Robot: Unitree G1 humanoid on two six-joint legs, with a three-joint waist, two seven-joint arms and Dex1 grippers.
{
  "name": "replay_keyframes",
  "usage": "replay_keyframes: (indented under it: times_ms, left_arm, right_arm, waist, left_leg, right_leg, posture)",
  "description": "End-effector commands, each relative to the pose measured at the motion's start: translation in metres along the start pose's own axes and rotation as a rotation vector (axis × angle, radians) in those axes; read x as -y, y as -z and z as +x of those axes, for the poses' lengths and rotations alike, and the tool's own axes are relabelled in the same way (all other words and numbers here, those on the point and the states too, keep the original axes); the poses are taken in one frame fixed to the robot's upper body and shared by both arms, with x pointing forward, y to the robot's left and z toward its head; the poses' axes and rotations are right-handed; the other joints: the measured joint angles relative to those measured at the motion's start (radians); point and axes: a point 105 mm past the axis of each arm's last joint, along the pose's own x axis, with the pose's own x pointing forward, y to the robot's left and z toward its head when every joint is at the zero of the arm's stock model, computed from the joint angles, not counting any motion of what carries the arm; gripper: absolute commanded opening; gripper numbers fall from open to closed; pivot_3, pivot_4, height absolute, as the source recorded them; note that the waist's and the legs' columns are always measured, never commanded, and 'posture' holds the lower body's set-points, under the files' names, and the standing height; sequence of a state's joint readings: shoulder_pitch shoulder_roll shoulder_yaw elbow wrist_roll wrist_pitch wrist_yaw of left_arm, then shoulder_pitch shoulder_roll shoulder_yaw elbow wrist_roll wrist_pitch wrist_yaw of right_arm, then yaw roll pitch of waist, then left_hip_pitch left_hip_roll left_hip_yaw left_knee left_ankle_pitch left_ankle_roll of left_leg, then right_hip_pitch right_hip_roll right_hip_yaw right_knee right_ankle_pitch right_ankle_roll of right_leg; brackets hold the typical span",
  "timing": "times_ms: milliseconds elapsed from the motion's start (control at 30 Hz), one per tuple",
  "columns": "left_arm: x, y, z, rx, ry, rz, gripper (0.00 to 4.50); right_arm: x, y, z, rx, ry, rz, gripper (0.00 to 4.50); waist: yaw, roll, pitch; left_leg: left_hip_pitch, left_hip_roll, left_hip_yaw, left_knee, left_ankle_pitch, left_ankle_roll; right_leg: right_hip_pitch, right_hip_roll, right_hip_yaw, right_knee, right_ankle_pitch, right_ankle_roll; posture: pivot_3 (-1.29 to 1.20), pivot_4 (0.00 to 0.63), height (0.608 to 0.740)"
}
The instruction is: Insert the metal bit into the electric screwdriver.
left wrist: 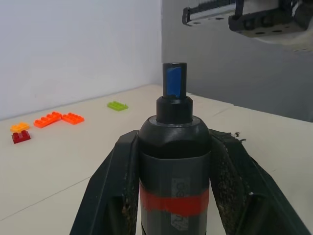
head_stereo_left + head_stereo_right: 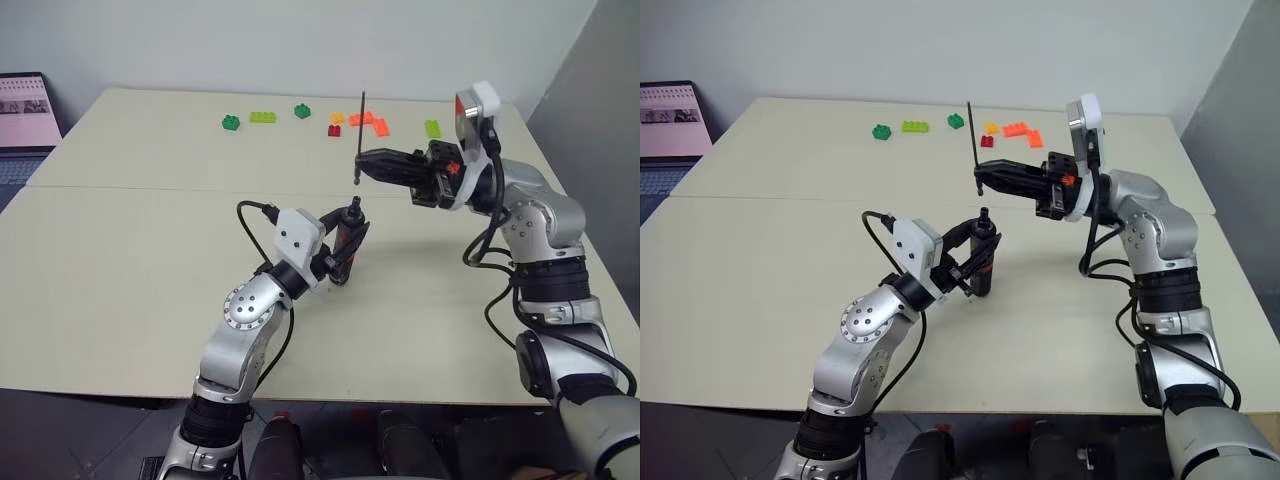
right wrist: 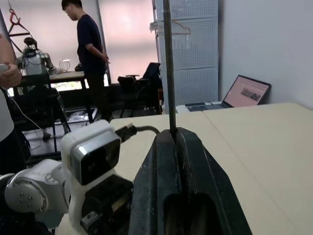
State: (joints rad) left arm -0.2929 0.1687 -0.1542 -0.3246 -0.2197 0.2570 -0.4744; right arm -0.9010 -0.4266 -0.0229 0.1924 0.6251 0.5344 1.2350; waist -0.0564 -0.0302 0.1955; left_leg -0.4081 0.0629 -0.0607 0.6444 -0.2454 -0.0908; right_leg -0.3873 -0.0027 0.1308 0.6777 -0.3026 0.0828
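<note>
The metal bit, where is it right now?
The metal bit stands upright, pinched in the right gripper, above and just beyond the electric screwdriver held by the left gripper.

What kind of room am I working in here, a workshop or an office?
Probably a robotics lab or shared workspace. A white pegboard panel stands by the wall, a person stands at a bench with equipment, a laptop sits open on the pale table, and toy bricks lie scattered as props.

Matt black plastic electric screwdriver [image 1: 174, 161] with glossy red band; thin dull metal bit [image 3: 169, 68]; smooth matt table [image 2: 130, 260].
</note>
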Motion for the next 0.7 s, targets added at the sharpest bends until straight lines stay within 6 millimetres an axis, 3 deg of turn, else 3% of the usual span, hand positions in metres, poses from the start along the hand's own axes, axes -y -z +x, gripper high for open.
replay_keyframes:
  times_ms: [33, 467, 700]
  left_arm:
    - [0.008, -0.011, 0.001, 0.044, 0.053, 0.007, 1.64]
    - [-0.004, 0.007, -0.007, -0.029, 0.06, 0.022, 1.64]
    - [-0.006, 0.007, -0.01, -0.046, 0.1, 0.03, 1.64]
  right_arm:
    - [-0.004, -0.012, -0.004, 0.024, 0.005, -0.048, 0.0]
    - [-0.002, -0.001, -0.004, 0.025, -0.014, -0.002, 0.0]
    - [-0.006, -0.012, -0.002, 0.066, -0.03, -0.048, 0.0]
  waist:
    - [0.0, 0.0, 0.0]
    - [-0.001, 0.0, 0.0]
    - [-0.001, 0.0, 0.0]
  left_leg:
    - [0.0, 0.0, 0.0, 0.0, 0.0, 0.0]
    - [0.0, 0.0, -0.001, 0.0, 0.0, 0.0]
    - [0.001, 0.0, -0.001, 0.0, 0.0, 0.0]
  right_leg:
    - [0.0, 0.0, 0.0, 0.0, 0.0, 0.0]
    - [0.0, 0.0, -0.001, 0.0, 0.0, 0.0]
    - [0.0, 0.0, -0.001, 0.001, 0.0, 0.0]
  posture:
    - [0.0, 0.15, 0.74]
    - [0.0, 0.15, 0.74]
    - [0.0, 0.15, 0.74]
